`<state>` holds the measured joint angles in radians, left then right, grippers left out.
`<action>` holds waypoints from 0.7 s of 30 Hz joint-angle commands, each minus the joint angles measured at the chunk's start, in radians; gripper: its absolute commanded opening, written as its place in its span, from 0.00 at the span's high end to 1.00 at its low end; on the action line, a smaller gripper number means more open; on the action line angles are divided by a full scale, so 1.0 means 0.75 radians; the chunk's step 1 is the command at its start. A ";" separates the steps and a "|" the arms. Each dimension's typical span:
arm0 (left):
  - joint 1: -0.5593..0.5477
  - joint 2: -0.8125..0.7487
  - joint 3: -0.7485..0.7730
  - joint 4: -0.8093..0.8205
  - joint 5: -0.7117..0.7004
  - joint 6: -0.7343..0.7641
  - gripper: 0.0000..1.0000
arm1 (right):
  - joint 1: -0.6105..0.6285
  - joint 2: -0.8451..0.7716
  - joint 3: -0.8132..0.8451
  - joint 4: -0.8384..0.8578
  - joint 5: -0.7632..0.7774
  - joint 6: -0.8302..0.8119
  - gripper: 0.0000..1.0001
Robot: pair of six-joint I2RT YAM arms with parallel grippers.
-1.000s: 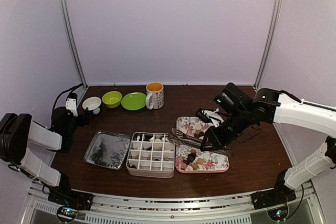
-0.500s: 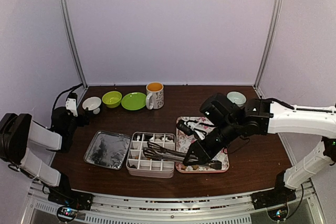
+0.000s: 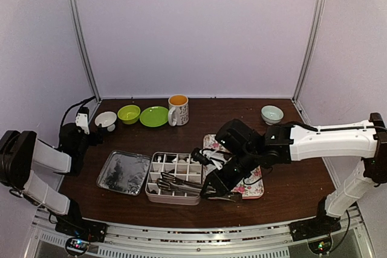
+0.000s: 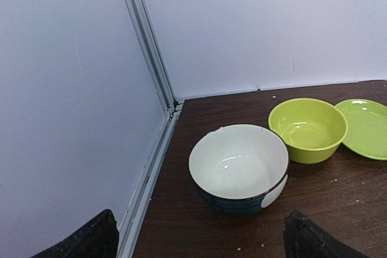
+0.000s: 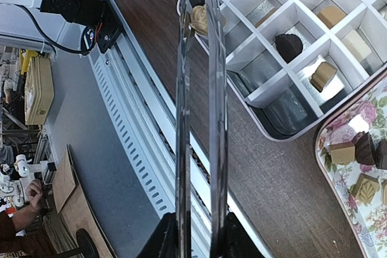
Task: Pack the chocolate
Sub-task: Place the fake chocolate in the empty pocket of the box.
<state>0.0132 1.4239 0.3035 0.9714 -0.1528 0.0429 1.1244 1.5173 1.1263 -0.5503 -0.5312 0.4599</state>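
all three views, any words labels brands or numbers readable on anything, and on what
No readable text in any view.
white mug with orange inside: dark pattern on its side, too small to tell whether it is lettering.
pink floral rectangular tray: flowers only.
tan square chocolate piece: embossed leaf-like figure, no letters.
thin metal tongs: bare metal, no marking seen.

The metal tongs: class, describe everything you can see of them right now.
The tongs are two thin, shiny metal arms, nearly parallel and squeezed close together. The black fingers of the right gripper clamp their handle end. Their tips pinch a tan chocolate over the near-left part of the white divided box.
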 commanded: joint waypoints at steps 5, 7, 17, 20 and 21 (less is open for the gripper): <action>0.009 0.001 0.029 0.070 -0.003 -0.008 0.02 | 0.004 -0.043 -0.027 -0.042 0.057 -0.028 0.75; 0.009 0.001 0.029 0.071 -0.003 -0.008 0.02 | 0.005 -0.072 -0.041 -0.076 0.077 -0.035 0.75; 0.009 0.001 0.029 0.070 -0.002 -0.008 0.02 | 0.001 -0.135 -0.087 -0.133 0.145 -0.030 0.73; 0.008 0.002 0.029 0.069 -0.002 -0.008 0.02 | 0.000 -0.141 -0.088 -0.128 0.168 -0.017 0.65; 0.009 0.002 0.029 0.069 -0.003 -0.008 0.02 | 0.000 -0.148 -0.084 -0.126 0.172 -0.015 0.62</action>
<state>0.0132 1.4239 0.3035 0.9714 -0.1528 0.0429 1.1244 1.4380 1.0676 -0.6491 -0.4435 0.4461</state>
